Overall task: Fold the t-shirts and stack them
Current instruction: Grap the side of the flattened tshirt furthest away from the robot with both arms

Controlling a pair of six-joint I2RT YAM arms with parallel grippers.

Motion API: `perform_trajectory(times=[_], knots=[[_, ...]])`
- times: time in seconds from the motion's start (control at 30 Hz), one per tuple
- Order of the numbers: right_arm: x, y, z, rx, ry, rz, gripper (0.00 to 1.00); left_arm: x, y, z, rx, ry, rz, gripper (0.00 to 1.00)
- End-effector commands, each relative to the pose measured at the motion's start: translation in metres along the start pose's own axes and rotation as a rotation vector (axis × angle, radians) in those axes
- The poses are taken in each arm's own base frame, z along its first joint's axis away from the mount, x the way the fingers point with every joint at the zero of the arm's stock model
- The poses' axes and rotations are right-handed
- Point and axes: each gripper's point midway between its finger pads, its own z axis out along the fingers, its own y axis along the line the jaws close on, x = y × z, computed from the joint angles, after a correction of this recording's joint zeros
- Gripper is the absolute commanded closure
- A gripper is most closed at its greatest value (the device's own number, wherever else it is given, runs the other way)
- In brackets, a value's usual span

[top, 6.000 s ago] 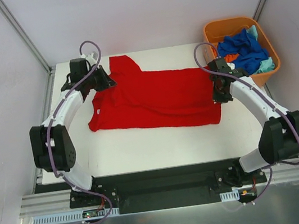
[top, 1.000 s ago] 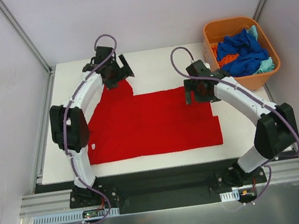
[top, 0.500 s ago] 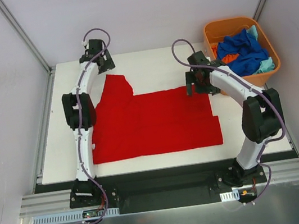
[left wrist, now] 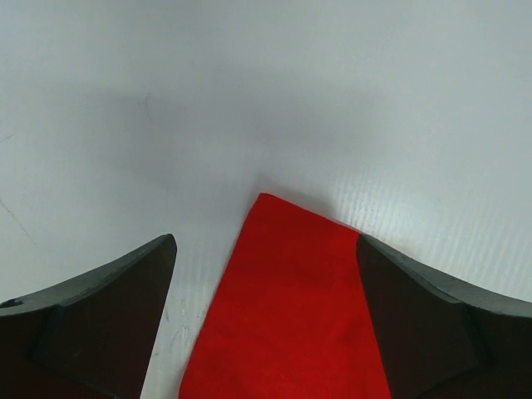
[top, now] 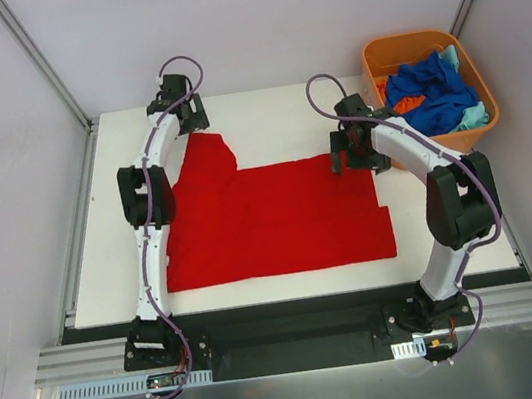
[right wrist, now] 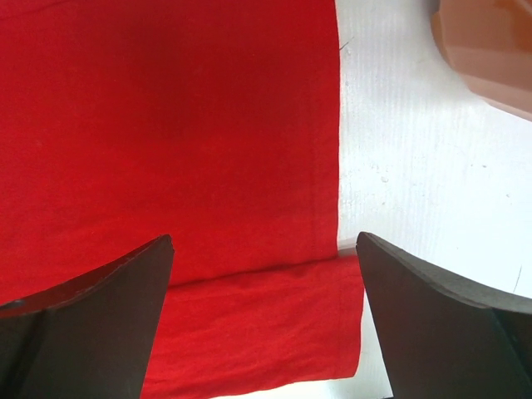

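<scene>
A bright red t-shirt (top: 279,218) lies flat on the white table (top: 273,117), its lower part folded over and one sleeve (top: 206,153) pointing to the far left. My left gripper (top: 193,123) hovers open at that sleeve's tip; in the left wrist view the red tip (left wrist: 287,316) lies between the two dark fingers (left wrist: 100,324), which do not touch it. Over the shirt's far right corner my right gripper (top: 350,156) stands open. The right wrist view shows the hem and a folded layer (right wrist: 258,324) below its spread fingers (right wrist: 91,324). More t-shirts, blue (top: 431,92), orange (top: 411,103) and teal (top: 475,114), sit piled in the tub.
The orange plastic tub (top: 413,40) stands at the table's far right corner, close beside the right arm. Bare white table shows behind the red shirt and along its left and right sides. Metal frame posts rise at the back corners.
Over the last second the left arm stretched out to the far edge, its gripper now at the sleeve tip. The right gripper shifted slightly back to the shirt's far right corner. The shirt lies flat.
</scene>
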Motion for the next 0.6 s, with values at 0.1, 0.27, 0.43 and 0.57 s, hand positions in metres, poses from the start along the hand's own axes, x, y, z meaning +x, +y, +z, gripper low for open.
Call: perform_trajectory(times=[0.1, 0.27, 0.43, 0.57], knots=[[-0.002, 0.000, 0.000, -0.023, -0.007, 0.014, 0.03, 0.056, -0.018, 0.000, 0.165, 0.241, -0.036, 0.23], [-0.007, -0.005, -0.006, -0.028, -0.024, 0.017, 0.03, 0.063, -0.013, 0.006, 0.111, 0.264, -0.105, 0.34], [-0.002, -0.010, -0.007, -0.023, -0.028, 0.029, 0.03, 0.065, -0.006, 0.004, 0.012, 0.245, -0.099, 0.37], [0.000, -0.011, -0.005, -0.021, -0.018, 0.030, 0.03, 0.072, -0.004, 0.002, -0.042, 0.258, -0.095, 0.48]])
